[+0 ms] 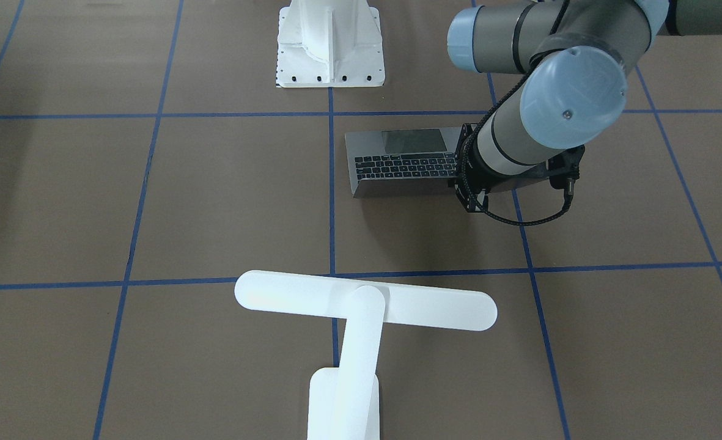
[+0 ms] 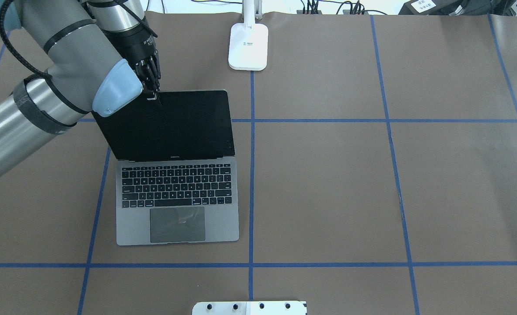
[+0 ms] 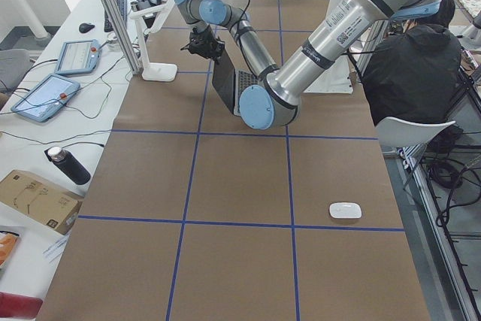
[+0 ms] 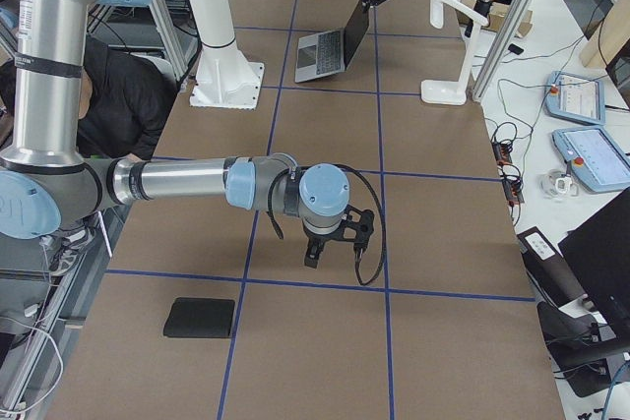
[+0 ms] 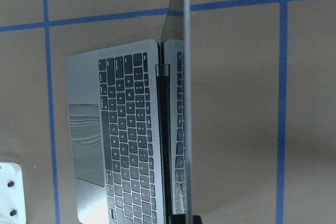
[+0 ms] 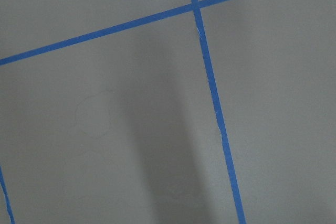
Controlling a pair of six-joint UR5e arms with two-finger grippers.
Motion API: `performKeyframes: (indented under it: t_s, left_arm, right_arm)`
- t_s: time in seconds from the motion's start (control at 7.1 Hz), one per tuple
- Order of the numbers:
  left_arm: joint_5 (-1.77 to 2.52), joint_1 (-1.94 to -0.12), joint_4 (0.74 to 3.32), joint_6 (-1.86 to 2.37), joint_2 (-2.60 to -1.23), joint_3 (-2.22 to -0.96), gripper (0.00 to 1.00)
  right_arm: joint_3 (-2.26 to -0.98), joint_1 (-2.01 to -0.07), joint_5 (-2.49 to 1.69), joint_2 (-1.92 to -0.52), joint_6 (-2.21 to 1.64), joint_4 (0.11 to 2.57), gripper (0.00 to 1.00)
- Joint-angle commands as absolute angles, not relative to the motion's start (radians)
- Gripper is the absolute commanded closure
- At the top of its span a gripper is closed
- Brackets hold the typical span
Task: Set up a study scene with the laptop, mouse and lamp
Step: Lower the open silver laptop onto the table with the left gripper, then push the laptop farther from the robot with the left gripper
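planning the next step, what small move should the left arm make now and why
Probably keep the jaws of the left gripper closed and move the lid a little further: the laptop stands open, its lid pinched near the middle of the top edge, and the mouse lies far off.

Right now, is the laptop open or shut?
Open. The laptop shows keyboard and trackpad, its dark screen raised, the left gripper near the middle of its top edge.

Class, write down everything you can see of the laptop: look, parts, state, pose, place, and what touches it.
The laptop is thin, grey and metal-looking, with black keys, a large grey trackpad and a dark screen. It sits open on the brown table, base flat, lid raised steeply. The left gripper pinches the lid's top edge near the middle. Nothing else touches it.
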State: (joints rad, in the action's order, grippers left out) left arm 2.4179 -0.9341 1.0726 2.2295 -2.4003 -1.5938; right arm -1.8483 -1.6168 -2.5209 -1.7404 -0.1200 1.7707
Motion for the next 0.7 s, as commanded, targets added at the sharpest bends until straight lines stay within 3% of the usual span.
performKeyframes:
  t_s: [0.0, 0.56]
  left_arm:
    - [2.340, -0.936, 1.129, 2.195, -2.407, -1.575, 1.00]
    - [2.304, -0.942, 1.134, 2.143, -2.411, -1.528, 1.00]
  right_arm:
    - [-1.844, -1.617, -2.520, -1.723, -0.121, 1.776, 0.01]
    - [-1.842, -1.617, -2.520, -1.712, -0.123, 1.776, 0.01]
